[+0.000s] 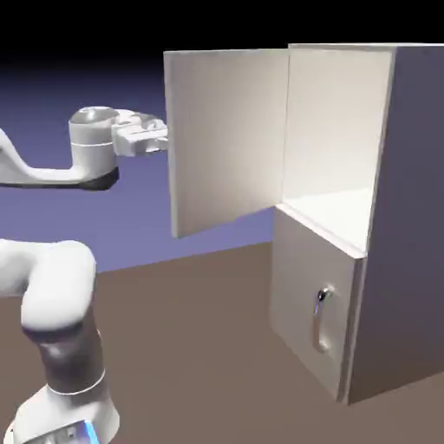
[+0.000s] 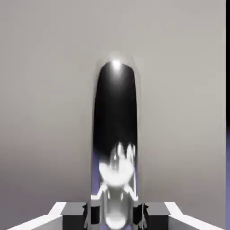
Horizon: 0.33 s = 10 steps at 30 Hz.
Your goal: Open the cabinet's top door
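A plain blue-violet backdrop is fading to black at the top, and a flat brown table (image 1: 199,329) is filling the lower part of the exterior view.

The cabinet (image 1: 408,234) is standing on the table at the right of the exterior view, a tall light-grey box with a darker grey side facing the camera. Its top door (image 1: 224,139) is standing swung wide open, hinged along its right edge and reaching out to the left, so that its flat light-grey panel is facing the camera. Behind it the upper compartment is showing a white interior with a white floor. Below, the bottom door (image 1: 312,303) is sitting closed, with a short vertical silver handle (image 1: 322,317) on its front.

The gripper (image 1: 161,139) is meeting the free left edge of the open door, held roughly level at the end of the white arm (image 1: 52,295), which is rising from the lower left. In the hand view, the door's long silver loop handle (image 2: 115,134) is running up the middle of the picture, shiny and dark with reflections, against the grey door panel. The two grey fingertips (image 2: 92,214) are sitting tight against either side of this handle at the bottom edge, pinching it between them.
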Tool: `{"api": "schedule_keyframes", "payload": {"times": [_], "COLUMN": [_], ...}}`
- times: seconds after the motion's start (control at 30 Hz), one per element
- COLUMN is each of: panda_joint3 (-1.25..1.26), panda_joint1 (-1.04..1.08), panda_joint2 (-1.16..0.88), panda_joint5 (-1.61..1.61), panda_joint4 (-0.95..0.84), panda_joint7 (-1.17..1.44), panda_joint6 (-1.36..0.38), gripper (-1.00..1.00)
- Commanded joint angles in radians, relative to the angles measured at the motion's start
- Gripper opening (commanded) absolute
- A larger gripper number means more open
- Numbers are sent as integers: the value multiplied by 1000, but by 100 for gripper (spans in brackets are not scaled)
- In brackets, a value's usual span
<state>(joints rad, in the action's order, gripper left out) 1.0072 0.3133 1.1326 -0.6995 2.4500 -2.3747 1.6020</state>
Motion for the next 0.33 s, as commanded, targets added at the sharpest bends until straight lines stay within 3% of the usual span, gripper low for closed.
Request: {"api": "schedule_keyframes", "payload": {"times": [0.0,0.23,0.27,0.3], "panda_joint3": [29,201,201,201], "panda_joint1": [33,271,271,271], "panda_joint2": [-9,-36,-36,-36], "panda_joint5": [17,110,110,110], "panda_joint4": [-36,-283,-283,-283], "panda_joint7": [1,24,24,24], "panda_joint6": [-39,-268,-268,-268], "gripper": [-100,-100,100,100]}}
